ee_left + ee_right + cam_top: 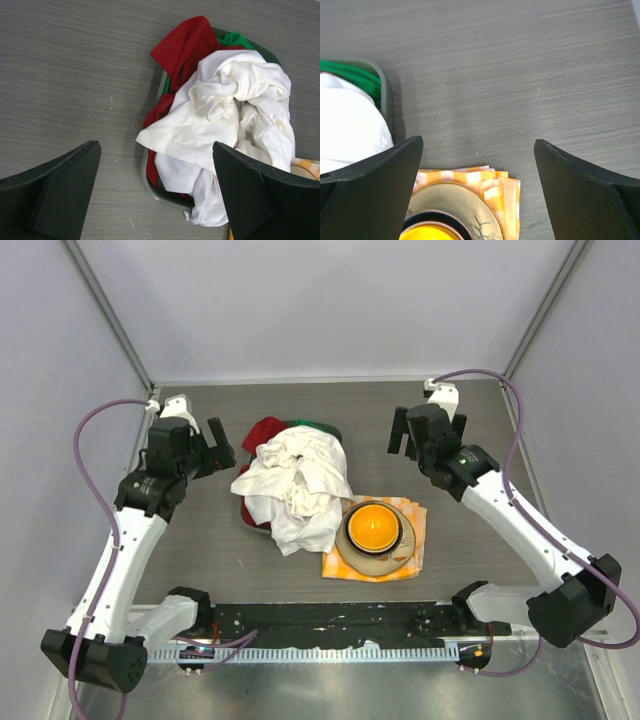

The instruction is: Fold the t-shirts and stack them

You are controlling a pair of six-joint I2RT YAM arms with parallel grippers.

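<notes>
Because the white t-shirts (295,485) lie crumpled in one knotted heap, it is impossible to tell how many there are or where one ends and the next begins. The heap sits in a grey-green tray (150,186) near the middle of the bench (200,540). Most of the tray is hidden, with only stretches of its rim showing. One loose white flap spills over the near rim onto the bench. A red garment (182,42) and a green garment (235,39) peek out from under the shirts at the far side, the rest of them buried.

Just beside the tray, an orange-and-white checked cloth (416,528) carries a patterned plate (465,205) with a yellow bowl (372,527) on it. The right wrist view cuts the bowl off at its lower edge.

The left hand (155,150) hangs above the bench beside the tray, its fingers (65,192) spread wide and holding nothing. The right fingertip covers part of the heap in its own view. The right hand (479,142) hovers over bare bench beyond the plate, its fingers (585,192) likewise spread wide with nothing between them.
</notes>
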